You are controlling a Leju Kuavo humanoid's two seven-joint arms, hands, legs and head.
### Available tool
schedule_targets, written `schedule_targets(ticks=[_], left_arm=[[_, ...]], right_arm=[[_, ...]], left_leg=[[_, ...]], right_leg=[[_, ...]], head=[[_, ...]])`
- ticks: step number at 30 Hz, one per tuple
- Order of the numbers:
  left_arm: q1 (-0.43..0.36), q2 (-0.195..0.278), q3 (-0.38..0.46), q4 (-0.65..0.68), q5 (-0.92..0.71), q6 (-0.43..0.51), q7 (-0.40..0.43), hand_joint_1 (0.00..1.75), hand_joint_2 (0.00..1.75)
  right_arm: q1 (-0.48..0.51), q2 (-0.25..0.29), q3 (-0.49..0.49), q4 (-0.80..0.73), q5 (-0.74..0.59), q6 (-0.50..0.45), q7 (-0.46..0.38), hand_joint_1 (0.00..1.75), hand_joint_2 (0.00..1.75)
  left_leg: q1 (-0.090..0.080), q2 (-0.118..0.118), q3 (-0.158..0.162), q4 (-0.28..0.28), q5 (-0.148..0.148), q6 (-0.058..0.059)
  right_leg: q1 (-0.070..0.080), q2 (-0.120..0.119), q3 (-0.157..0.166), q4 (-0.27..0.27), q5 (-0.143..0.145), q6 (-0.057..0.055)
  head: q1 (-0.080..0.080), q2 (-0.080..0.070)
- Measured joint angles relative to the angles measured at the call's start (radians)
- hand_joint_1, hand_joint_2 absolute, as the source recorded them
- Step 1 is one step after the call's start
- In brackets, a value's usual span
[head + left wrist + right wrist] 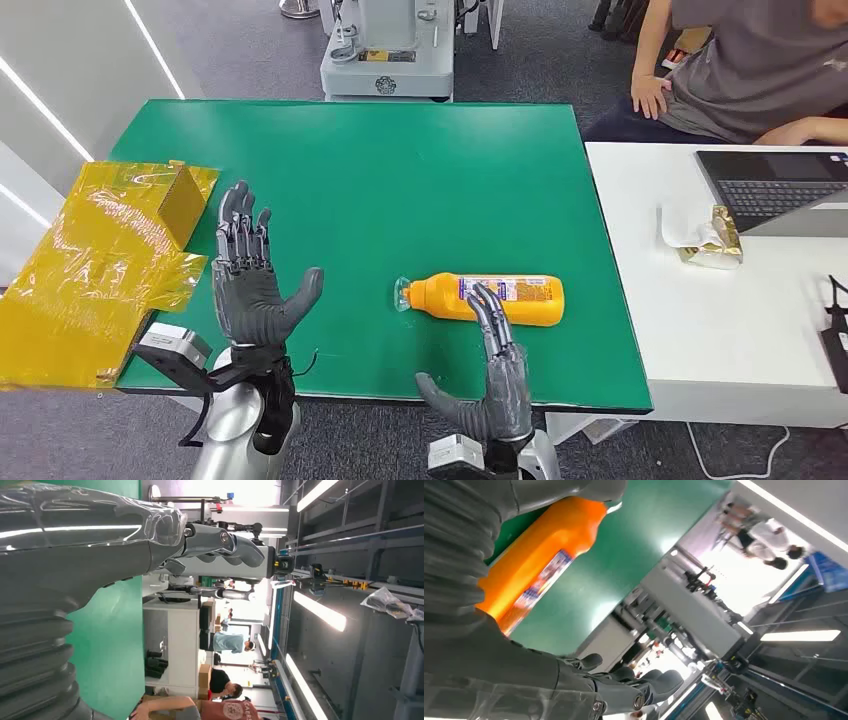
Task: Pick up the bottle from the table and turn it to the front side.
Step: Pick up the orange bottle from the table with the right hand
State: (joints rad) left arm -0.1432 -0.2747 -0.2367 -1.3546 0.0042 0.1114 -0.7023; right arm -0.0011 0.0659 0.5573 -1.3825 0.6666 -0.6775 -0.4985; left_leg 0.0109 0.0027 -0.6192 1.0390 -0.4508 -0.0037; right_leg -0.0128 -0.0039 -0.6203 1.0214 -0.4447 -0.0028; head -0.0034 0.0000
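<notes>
You are looking down from the robot's head at a green table [400, 170]. An orange bottle [490, 298] lies on its side toward the near edge, right of centre, its clear cap pointing to your left and its printed label facing up. Your right hand [495, 375] rises from the near edge just in front of the bottle, fingers [488, 308] straight and close together, reaching up over the bottle's near side and overlapping the label; the thumb sticks out to the left. The hand holds nothing, and you cannot tell from here whether the fingertips touch the bottle. In the right wrist view the bottle [536, 560] sits close beside the grey hand [589, 680], whose fingers stretch out past it without wrapping it. Your left hand [250, 280] is raised over the left part of the table, well apart from the bottle, palm open, fingers apart and pointing away from you, empty. Crinkled yellow film [95, 270] hangs over the table's left edge. A white table [720, 330] butts against the right side, carrying a laptop [770, 190] and a small crumpled wrapper [712, 238]. A seated person [740, 65] is at the far right.
</notes>
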Motion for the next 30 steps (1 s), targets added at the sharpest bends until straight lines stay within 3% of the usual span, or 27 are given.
schedule_targets(ticks=[3, 9, 14, 17, 21, 24, 27, 30], left_arm=[[0.0, 0.0, 0.001, 0.0, 0.0, -0.007, 0.0, 0.0, 1.75], [0.0, 0.0, 0.001, 0.0, 0.0, -0.032, 0.0, 0.0, 1.75], [0.0, 0.0, 0.001, 0.0, 0.005, -0.047, 0.0, 0.0, 1.75], [0.0, 0.0, 0.001, 0.0, 0.01, -0.06, 0.0, 0.0, 1.75], [0.0, 0.0, 0.001, 0.0, 0.014, -0.072, 0.0, 0.0, 1.75], [0.0, 0.0, 0.001, 0.0, 0.013, -0.077, 0.0, 0.0, 1.75], [0.0, 0.0, 0.001, 0.0, 0.011, -0.083, 0.0, 0.0, 1.75], [-0.001, -0.001, 0.001, 0.0, 0.01, -0.084, 0.0, 0.0, 1.75]], right_arm=[[0.001, -0.033, -0.031, -0.02, 0.055, 0.013, 0.036, 0.0, 1.75], [-0.003, -0.164, -0.125, -0.086, 0.093, 0.137, 0.115, 0.0, 1.75], [-0.063, -0.331, -0.208, -0.105, 0.002, 0.349, 0.133, 0.0, 1.75], [-0.124, -0.465, -0.244, -0.106, -0.085, 0.57, 0.155, 0.0, 1.75], [-0.261, -0.68, -0.274, -0.101, -0.231, 0.916, 0.215, 0.0, 1.75], [-0.426, -0.784, -0.267, -0.069, -0.317, 1.12, 0.245, 0.0, 1.75], [-0.616, -0.818, -0.217, 0.015, -0.328, 1.24, 0.259, 0.0, 1.75], [-0.77, -0.809, -0.139, 0.119, -0.3, 1.26, 0.254, 0.0, 1.75]], left_leg=[[0.0, 0.0, 0.0, 0.0, 0.0, 0.0], [0.0, 0.0, 0.0, 0.001, 0.0, 0.0], [-0.001, 0.0, 0.0, 0.001, 0.0, 0.001], [-0.002, 0.0, 0.0, 0.002, 0.001, 0.002], [-0.004, 0.0, -0.001, 0.002, 0.002, 0.004], [-0.004, 0.001, 0.0, 0.002, 0.002, 0.005], [-0.004, 0.002, 0.001, 0.002, 0.002, 0.005], [-0.003, 0.001, 0.0, 0.001, 0.003, 0.005]], right_leg=[[0.0, 0.0, 0.0, 0.0, 0.0, 0.0], [0.0, 0.0, 0.0, -0.001, 0.001, 0.001], [-0.001, 0.0, 0.001, -0.001, 0.001, 0.001], [-0.002, 0.0, 0.001, -0.001, 0.002, 0.002], [-0.004, 0.0, 0.001, -0.001, 0.004, 0.004], [-0.004, 0.002, 0.0, 0.0, 0.004, 0.004], [-0.004, 0.003, 0.0, 0.0, 0.004, 0.004], [-0.003, 0.002, 0.001, 0.001, 0.004, 0.003]], head=[[0.0, 0.0], [0.0, 0.0], [0.0, 0.0], [-0.001, 0.0], [0.0, 0.0], [-0.001, 0.0], [-0.001, 0.0], [-0.001, 0.0]])
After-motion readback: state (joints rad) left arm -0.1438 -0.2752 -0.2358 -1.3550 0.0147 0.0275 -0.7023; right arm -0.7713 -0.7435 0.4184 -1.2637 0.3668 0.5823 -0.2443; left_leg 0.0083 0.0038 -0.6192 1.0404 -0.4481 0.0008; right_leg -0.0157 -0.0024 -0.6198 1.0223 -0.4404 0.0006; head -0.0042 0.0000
